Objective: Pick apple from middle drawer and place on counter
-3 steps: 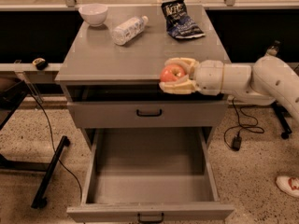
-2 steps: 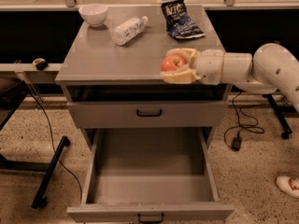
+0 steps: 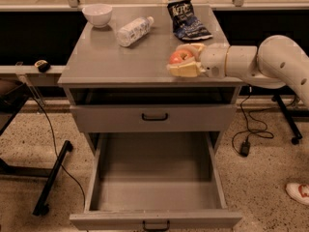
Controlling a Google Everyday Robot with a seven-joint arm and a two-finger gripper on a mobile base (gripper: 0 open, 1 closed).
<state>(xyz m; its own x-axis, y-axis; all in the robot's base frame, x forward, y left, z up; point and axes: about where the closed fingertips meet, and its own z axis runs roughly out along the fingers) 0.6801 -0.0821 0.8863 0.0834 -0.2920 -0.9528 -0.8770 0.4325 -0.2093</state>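
The red apple [image 3: 175, 57] with a yellowish patch sits between the cream fingers of my gripper [image 3: 185, 60], which is shut on it. The white arm reaches in from the right. The apple is held over the right front part of the grey counter [image 3: 116, 57], close to its surface; I cannot tell if it touches. Below, the middle drawer [image 3: 154, 220] is pulled out wide, and its bare grey floor is empty.
On the counter's back part are a white bowl [image 3: 97, 13], a lying plastic bottle [image 3: 133, 30] and a dark chip bag [image 3: 187, 19]. A closed drawer face with a black handle [image 3: 154, 116] sits above the open drawer. Cables and a black stand leg [image 3: 52, 178] lie on the floor at the left.
My gripper has carried the apple up and back from the counter's front edge, so it is now over the counter top. The open drawer has not moved.
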